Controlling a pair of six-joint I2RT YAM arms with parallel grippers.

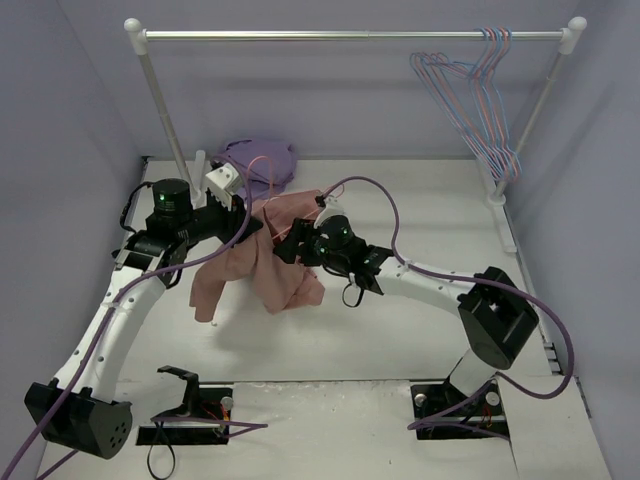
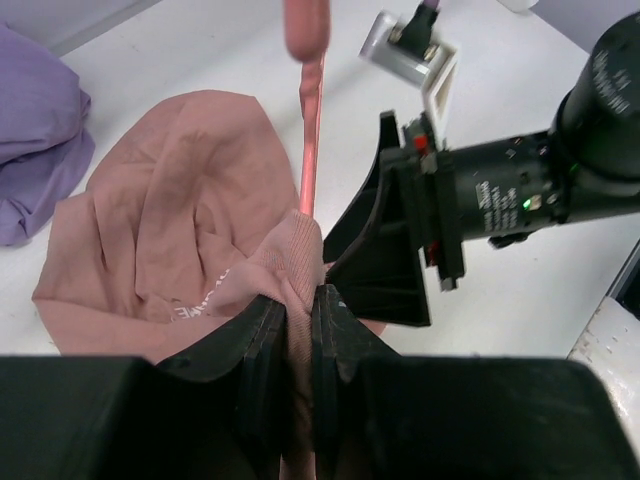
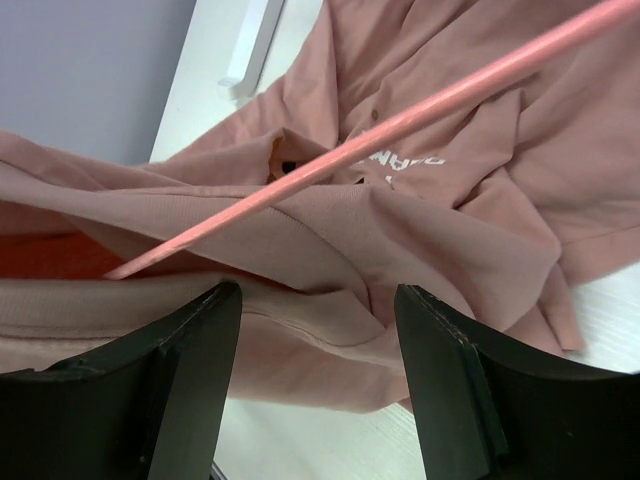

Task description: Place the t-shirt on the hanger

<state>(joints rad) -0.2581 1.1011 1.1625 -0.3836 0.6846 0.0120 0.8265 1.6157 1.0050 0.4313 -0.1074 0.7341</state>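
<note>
**Two-arm rig with garment and hanger, seen from the near edge of the table (image 1: 430,190).** The t-shirt (image 1: 262,268), dusty salmon-pink, hangs bunched left of the table's middle, nearer the far edge than the near one. Its folds droop below the two wrists, and white lettering shows on a crease in the left wrist view.

The left gripper (image 2: 298,310) is clenched on a pinch of the t-shirt, with both black fingers (image 2: 262,350) pressing a ridge of pink cloth between them. The right gripper (image 3: 318,300) meets it from the right and stands just beside it in the left wrist view. Its fingers are spread wide, released, and a band of the shirt's fabric runs across the gap beyond them. Whether the tips touch the cloth cannot be told.

The hanger (image 3: 400,125), a thin pale-pink wire, crosses the shirt. In the right wrist view one straight run slants over the folds, and its lower end disappears under a fold of cloth. In the left wrist view it rises straight up from the pinched ridge. Its hook shows above the left gripper.

Behind the arms, toward the far-left corner, lies a lavender garment (image 1: 262,160), just beside the shirt. A white rail (image 1: 350,36) spans the far edge, with blue and pink wire hangers (image 1: 485,100) bunched toward its right end.
</note>
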